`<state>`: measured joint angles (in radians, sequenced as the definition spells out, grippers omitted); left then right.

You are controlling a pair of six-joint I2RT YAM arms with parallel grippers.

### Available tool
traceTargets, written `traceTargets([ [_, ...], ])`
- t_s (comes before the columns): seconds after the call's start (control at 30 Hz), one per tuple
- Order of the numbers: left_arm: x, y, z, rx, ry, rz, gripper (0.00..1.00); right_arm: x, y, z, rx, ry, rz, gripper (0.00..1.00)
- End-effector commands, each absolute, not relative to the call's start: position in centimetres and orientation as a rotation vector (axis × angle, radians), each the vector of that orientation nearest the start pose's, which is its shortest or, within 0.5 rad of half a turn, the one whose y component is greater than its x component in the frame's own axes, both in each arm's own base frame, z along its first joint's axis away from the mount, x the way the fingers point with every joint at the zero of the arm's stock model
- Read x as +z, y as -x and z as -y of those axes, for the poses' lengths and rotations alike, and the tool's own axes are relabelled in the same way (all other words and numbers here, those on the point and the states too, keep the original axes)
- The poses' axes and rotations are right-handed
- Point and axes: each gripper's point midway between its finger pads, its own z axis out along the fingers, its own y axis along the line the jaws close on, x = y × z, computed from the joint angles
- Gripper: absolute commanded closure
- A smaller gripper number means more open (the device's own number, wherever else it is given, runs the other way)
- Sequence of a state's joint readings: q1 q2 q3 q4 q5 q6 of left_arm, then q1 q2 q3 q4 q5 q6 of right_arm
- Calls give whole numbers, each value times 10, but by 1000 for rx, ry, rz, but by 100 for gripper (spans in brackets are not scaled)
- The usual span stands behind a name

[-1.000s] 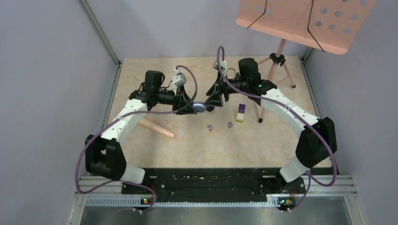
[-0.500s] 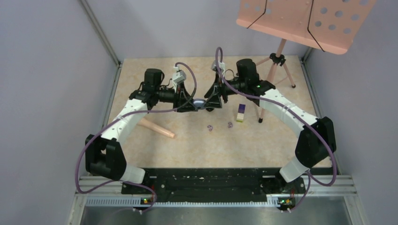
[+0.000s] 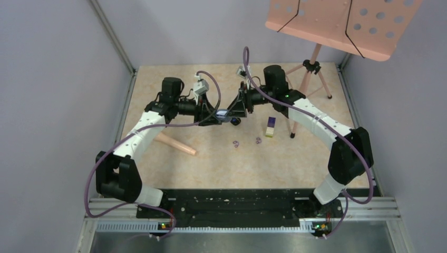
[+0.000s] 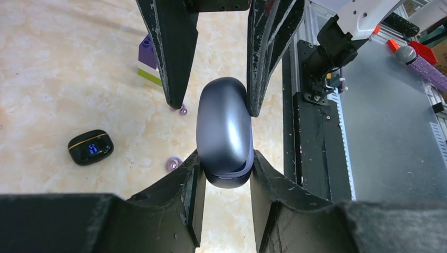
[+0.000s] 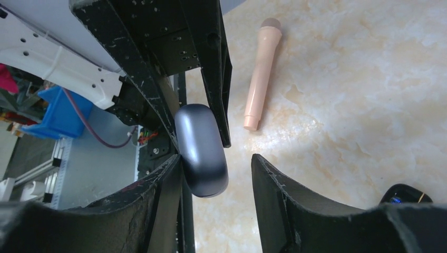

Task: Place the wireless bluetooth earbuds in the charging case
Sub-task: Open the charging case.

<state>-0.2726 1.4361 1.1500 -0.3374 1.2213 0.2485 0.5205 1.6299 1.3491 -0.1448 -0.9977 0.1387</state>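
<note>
Left pincer (image 4: 225, 161) is clamped on a smooth grey-blue oval case (image 4: 224, 126) over mid-desk (image 3: 284, 163). Right pincer (image 5: 216, 161) is spread wide around it. Two pale purple ring-like earbuds (image 3: 235, 143) are seen beneath, toward the near edge.

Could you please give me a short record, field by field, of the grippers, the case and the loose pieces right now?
left gripper: shut on the charging case
right gripper: open around the same case, one finger touching it, the other apart
purple ring buds: two, lying on the table, not in the case
black piece: on the table, blue light showing
purple-and-yellow block: standing beside the rings
</note>
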Motion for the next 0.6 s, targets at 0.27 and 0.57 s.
traceTargets([
  [0.27,262,-264,249,-1366,-1172,-1564,100,278,-304,-345,1399,990,-1722,59],
  [0.57,266,-273,251,-1400,-1093,-1594,100,275,-304,-342,1368,988,-1727,68],
])
